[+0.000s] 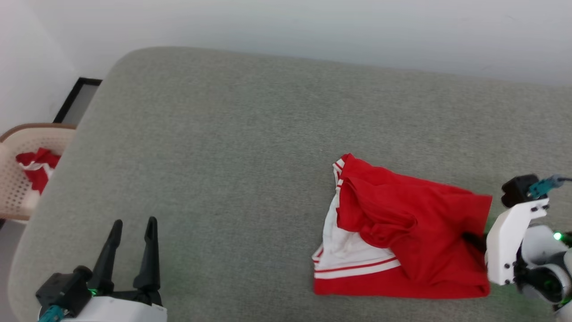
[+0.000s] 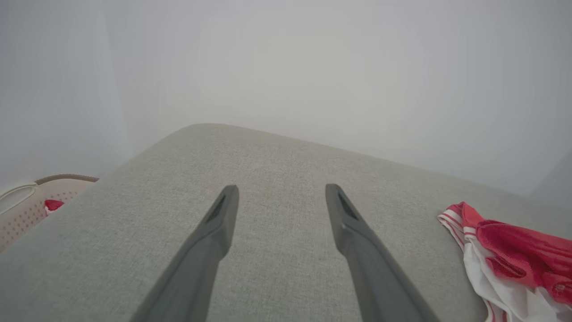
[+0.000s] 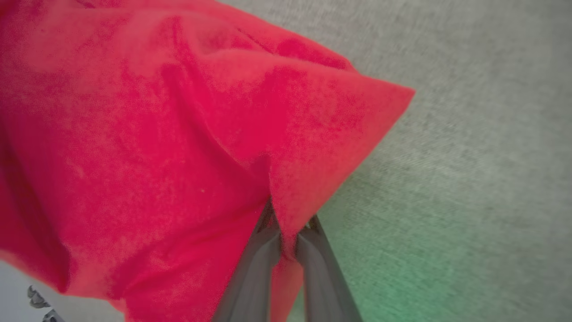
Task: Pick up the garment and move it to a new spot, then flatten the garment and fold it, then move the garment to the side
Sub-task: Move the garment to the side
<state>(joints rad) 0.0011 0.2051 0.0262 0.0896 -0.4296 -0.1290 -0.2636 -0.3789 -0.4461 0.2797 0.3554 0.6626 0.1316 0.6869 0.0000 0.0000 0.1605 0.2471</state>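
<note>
At garment [image 1: 402, 232] right edge, right claw [image 3: 288, 226] clamps it; left claw [image 1: 132, 230] spread.

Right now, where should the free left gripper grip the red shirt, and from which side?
Probably the striped white sleeve hem on the left side of the shirt, coming from the left: it lies flat, exposed, opposite the red edge the right gripper pinches.
</note>
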